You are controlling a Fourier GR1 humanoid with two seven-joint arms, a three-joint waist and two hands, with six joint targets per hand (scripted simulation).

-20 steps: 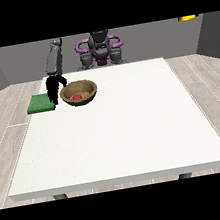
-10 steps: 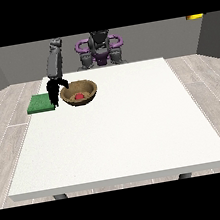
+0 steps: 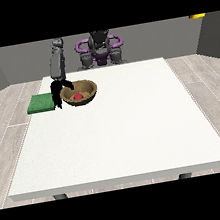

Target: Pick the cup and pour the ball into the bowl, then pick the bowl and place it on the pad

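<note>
A brown wooden bowl (image 3: 80,94) stands at the table's far left with a red ball (image 3: 78,95) inside it. Left of it lies the flat green pad (image 3: 41,103). The black hand at the view's left (image 3: 57,92) hangs between pad and bowl. Its fingers point straight down along the bowl's outer left side, and its thumb arches towards the rim. The bowl rests on the table. The yellow cup shows partly at the view's top right edge. The other hand is not visible.
The robot's torso (image 3: 100,50) with purple shoulder parts stands behind the table's far edge. The white table (image 3: 122,140) stretches wide towards the camera and to the right. Grey plank floor surrounds it.
The hand at the view's left has sunk lower beside the bowl, its fingers now reaching down near the table. Bowl, ball and pad have stayed put.
</note>
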